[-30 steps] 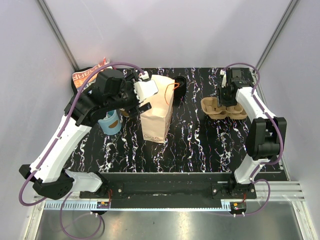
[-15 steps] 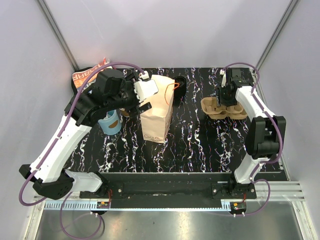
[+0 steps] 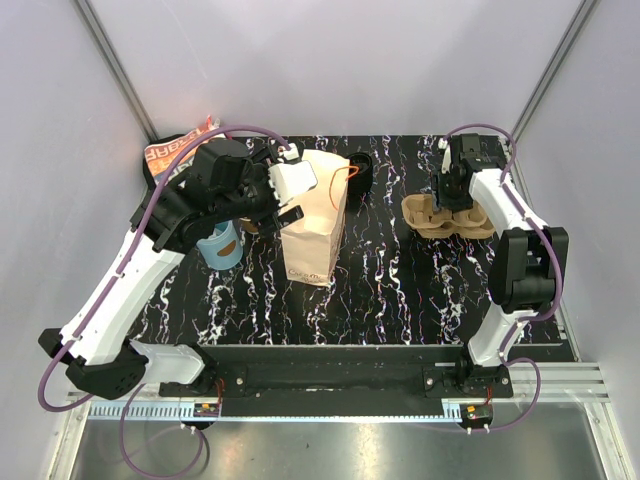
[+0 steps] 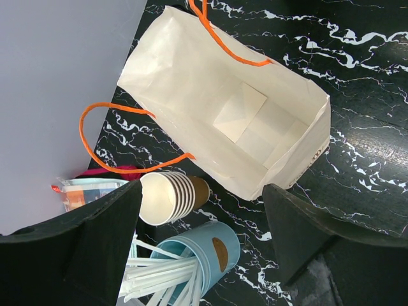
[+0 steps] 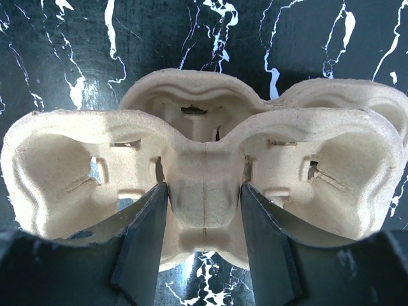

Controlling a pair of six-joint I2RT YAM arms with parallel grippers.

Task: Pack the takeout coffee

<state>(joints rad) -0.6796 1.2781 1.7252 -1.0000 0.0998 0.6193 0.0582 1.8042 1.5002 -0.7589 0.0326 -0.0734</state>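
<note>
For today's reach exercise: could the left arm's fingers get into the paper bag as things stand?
Probably yes: the paper bag stands open directly below the spread left fingers, nothing between.

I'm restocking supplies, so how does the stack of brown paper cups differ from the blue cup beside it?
The stack of brown paper cups is several nested; the blue cup is nested too. The stack is brown outside, white inside; the blue cup is light blue. The stack is empty; the blue cup holds white sticks. Both are lidless.

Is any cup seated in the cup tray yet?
No, in the right wrist view every visible hole of the cup tray is empty, showing only bare pulp.
</note>
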